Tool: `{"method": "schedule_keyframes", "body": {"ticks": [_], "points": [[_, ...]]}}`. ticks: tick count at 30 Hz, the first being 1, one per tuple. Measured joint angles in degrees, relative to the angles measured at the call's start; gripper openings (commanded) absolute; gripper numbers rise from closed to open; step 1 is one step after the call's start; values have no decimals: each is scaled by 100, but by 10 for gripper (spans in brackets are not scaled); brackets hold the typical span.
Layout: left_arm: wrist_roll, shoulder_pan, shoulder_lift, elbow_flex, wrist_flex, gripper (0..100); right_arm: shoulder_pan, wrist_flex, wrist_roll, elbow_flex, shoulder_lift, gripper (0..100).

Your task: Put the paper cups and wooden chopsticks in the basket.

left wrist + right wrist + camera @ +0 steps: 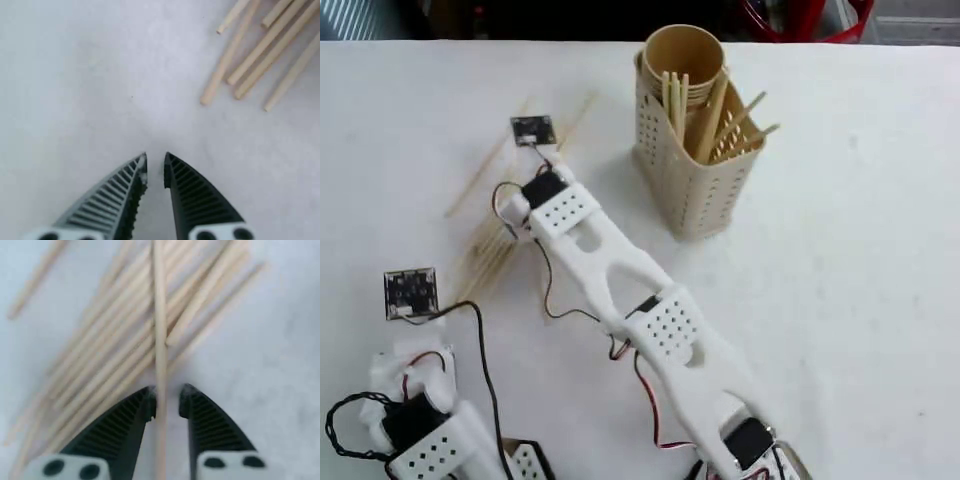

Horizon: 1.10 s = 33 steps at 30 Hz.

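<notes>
Right gripper: jaws narrowly apart and straddling a single chopstick. The stick touches one finger, and I see a slit of table beside the other, so nothing is clamped. Under it lies the pile of loose chopsticks, pale bare-wood rods fanned out on the white table, well apart from the basket.

Left gripper: jaws a little apart, holding nothing, above bare table near several chopstick ends.

The basket is beige and perforated. It stands upright and holds nested paper cups with leaning chopsticks beside them.

Limits of view: I cannot count the cups. From above, the right arm covers part of the pile. Both wrist views cut the sticks off at the frame edge, and the straddled stick is blurred close to the lens.
</notes>
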Motion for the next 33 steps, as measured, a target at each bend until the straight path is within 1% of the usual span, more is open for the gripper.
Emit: {"method": "schedule_keyframes", "body": {"ticks": [4,9,11,18,22,28,33], "points": [[0,0,0,0,0,84,88,695,35,-185,9,17],[0,0,0,0,0,84,202,1495,730,-457,-88,17],[0,0,0,0,0,84,281,1662,976,-501,-176,17],[0,0,0,0,0,84,598,1802,1486,-466,-976,17],[0,0,0,0,0,84,870,1811,1943,0,-1609,17],[0,0,0,0,0,84,1231,1811,2330,774,-2743,17],[0,0,0,0,0,84,1618,1793,2637,844,-3974,17]]}}
